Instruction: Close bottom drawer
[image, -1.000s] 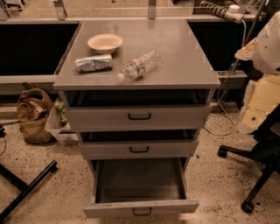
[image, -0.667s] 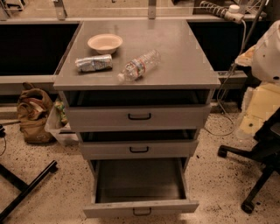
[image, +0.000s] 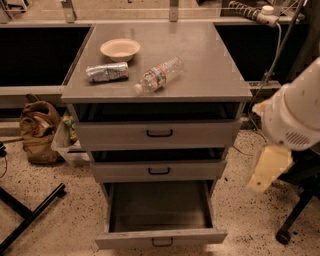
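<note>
The grey metal cabinet (image: 200, 75) stands in the middle of the camera view with all three drawers open to some degree. The bottom drawer (image: 160, 237) is pulled far out, showing its deep dark-grey empty tray (image: 159, 205) and a small black bar handle (image: 162, 242). The middle drawer (image: 159, 171) and the uppermost drawer (image: 159, 134) each stick out a little. My arm's white housing (image: 295, 117) is at the right, and my gripper (image: 267, 172), a pale yellowish shape, hangs to the right of the cabinet at middle-drawer height, apart from it.
On the cabinet top lie a beige bowl (image: 120, 49), a crushed can (image: 107, 72) and a plastic bottle (image: 160, 74). A brown bag (image: 37, 132) and a bin (image: 67, 145) sit at the left. A black stand leg (image: 30, 215) and a chair base (image: 295, 215) flank the cabinet.
My arm and gripper have moved down and a little left, closer to the cabinet's right side. The drawers and the things on top have not moved.
</note>
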